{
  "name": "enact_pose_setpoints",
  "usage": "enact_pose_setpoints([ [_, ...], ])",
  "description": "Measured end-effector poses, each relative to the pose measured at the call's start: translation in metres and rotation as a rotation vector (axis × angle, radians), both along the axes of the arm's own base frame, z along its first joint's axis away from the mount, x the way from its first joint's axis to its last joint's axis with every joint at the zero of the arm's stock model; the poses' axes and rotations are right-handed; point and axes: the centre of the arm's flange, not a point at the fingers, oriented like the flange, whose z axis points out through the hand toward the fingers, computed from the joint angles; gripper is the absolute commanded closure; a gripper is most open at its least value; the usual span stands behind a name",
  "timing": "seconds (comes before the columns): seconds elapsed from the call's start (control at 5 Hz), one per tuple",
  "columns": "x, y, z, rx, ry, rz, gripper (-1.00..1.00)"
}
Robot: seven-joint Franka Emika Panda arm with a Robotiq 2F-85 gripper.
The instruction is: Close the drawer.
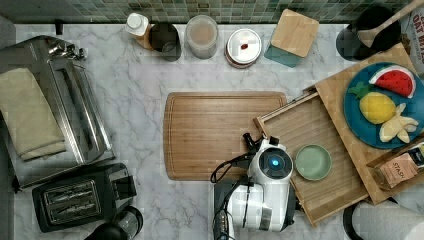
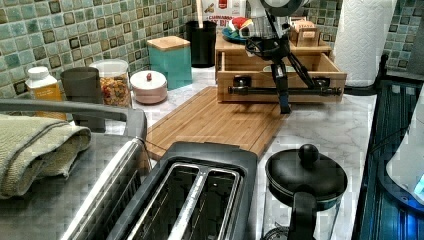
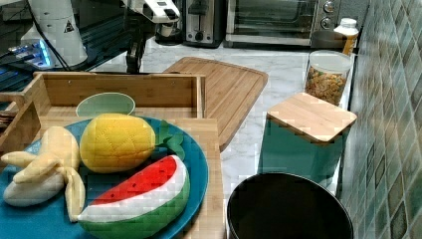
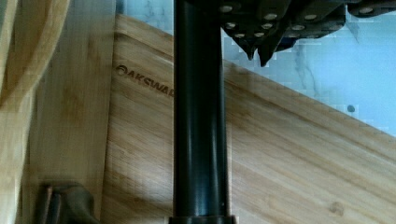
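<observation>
Spanning a white marble counter [image 1: 140, 95] under green tile, cutting board [image 1: 220, 134], drawer [image 2: 280, 75] pulled open, arm lowered before its black handle [image 4: 198, 121], gripper [image 4: 259, 55] fingers pinched nearly together, empty.

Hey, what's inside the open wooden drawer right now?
A small green bowl sits in the drawer on its grooved bottom. The robot arm covers the middle of the front edge in the top view, so that part can't be checked.

A kitchen. A marble counter [image 1: 135, 95] meets a green tiled wall [image 2: 75, 30] at the top view's upper edge. A toaster [image 1: 75, 197] sits lower left, a toaster oven [image 1: 55, 105] at left.
</observation>
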Motion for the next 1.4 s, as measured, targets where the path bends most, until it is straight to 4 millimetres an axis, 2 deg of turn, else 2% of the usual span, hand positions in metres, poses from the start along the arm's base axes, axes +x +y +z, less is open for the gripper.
enact_pose_setpoints([
  [0.2, 0.004, -0.013, 0.008, 0.037, 0.024, 0.101, 1.0],
  [0.6, 0.022, -0.06, 0.014, 0.065, -0.001, 0.203, 1.0],
  [1.0, 0.053, -0.126, 0.017, 0.068, 0.011, 0.185, 1.0],
  [1.2, 0.062, -0.162, 0.021, 0.132, -0.004, 0.153, 1.0],
  [1.4, 0.069, -0.187, 0.023, 0.172, 0.009, 0.243, 1.0],
])
